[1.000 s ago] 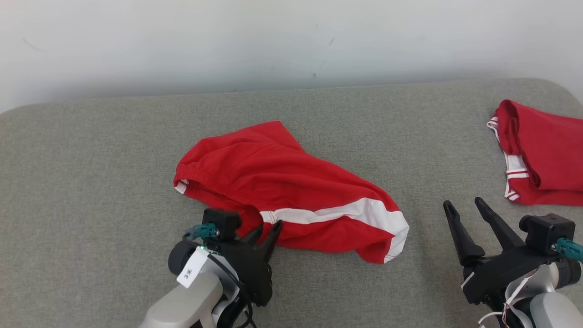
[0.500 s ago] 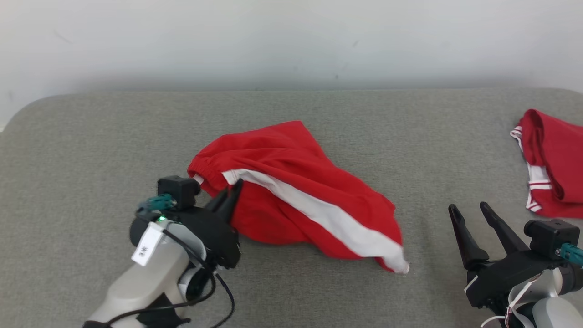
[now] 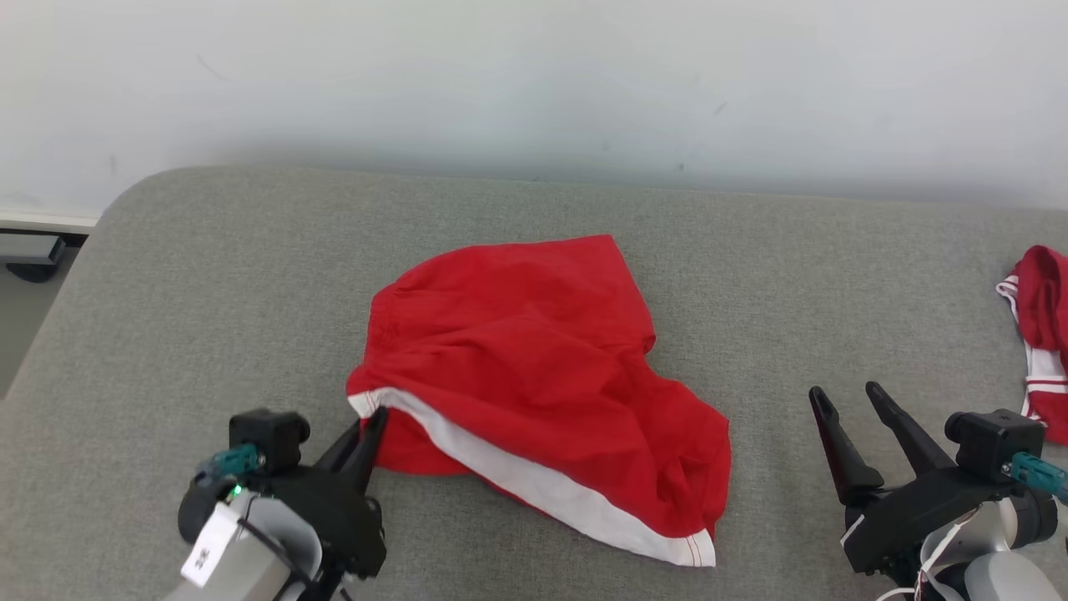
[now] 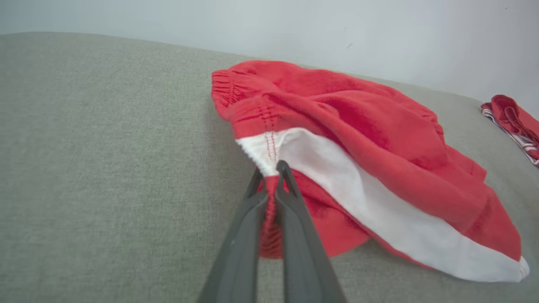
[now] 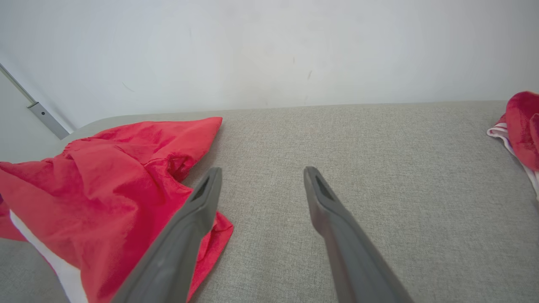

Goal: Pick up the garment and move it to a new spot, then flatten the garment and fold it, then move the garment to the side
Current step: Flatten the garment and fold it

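Quick update from my end. The left gripper, lower left of the head view, was only closing a second ago and is now clamped tight on the red shorts. The left wrist view shows both fingers pinching the waistband right where the white stripe starts.

The pull has already rolled the fabric. The stripe used to run across the middle of the heap and now trails along its lower edge, from the pinch down to the lower right. The whole picture has also slid, so the head has turned; the second red garment squeezed against the right edge is mostly that, not a real move.

The shorts are in the centre of the frame, bunched on the grey cushion and not lifted clear yet. The right gripper at lower right is spread wide, holding nothing and well apart from the cloth.

My read: the grip is only for a brief drag, the relocation is nearly done, and flattening and folding are all still ahead.
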Available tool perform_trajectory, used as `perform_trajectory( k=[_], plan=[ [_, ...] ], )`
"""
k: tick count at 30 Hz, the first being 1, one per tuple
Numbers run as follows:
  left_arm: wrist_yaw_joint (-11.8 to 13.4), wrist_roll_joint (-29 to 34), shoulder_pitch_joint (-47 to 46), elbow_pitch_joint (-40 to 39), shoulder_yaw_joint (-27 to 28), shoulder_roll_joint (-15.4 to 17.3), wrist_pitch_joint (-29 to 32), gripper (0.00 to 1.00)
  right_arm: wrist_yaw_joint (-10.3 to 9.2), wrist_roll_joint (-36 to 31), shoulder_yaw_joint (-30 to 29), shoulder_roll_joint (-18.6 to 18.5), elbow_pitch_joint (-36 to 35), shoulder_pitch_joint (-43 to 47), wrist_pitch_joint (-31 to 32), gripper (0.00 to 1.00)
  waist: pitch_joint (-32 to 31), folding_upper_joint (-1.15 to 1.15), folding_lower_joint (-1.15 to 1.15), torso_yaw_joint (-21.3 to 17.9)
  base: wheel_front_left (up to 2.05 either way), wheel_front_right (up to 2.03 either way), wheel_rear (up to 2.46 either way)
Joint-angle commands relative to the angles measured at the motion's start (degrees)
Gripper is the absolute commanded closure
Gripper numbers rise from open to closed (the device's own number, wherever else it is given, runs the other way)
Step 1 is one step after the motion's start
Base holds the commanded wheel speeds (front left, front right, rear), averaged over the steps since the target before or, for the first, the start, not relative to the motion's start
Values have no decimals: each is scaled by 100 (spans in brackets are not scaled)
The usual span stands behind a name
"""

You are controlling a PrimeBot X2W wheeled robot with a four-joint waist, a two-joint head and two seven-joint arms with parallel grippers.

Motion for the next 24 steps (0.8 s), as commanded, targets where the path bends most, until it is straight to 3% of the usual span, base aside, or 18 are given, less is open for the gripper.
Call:
perform_trajectory(
  k=[1, 12, 13, 14, 15, 16, 24],
  plan=[
    [53, -37, 125, -77, 10, 86, 13, 100, -3, -23, -8, -21, 13, 50, 14, 0, -29, 0, 0, 31, 0, 0, 0],
    [439, -165, 757, -688, 38, 433, 30, 100, -3, 7, 21, -63, 36, 120, 114, 0, -82, 0, 0, 73, 0, 0, 0],
    [451, -162, 780, -710, 26, 449, 24, 94, -3, 8, 35, -65, 30, 130, 131, 0, -88, 0, 0, 77, 0, 0, 0],
    [482, -167, 798, -727, 26, 458, 31, 78, -3, 12, 40, -65, 30, 138, 137, 0, -99, 0, 0, 80, 0, 0, 0],
    [495, -171, 815, -743, 30, 460, 29, 52, -3, 21, 46, -65, 27, 142, 147, 0, -111, 0, 0, 81, 0, 0, 0],
    [547, -155, 835, -762, 38, 462, 21, 0, -3, 31, 51, -65, 28, 145, 151, 0, -126, 0, 0, 82, 0, 0, 0],
    [795, -65, 1126, -1068, 361, 569, -49, 0, -3, 46, 33, -83, 24, 166, 89, 0, -252, 0, 0, 64, 0, 0, 0]
  ],
)
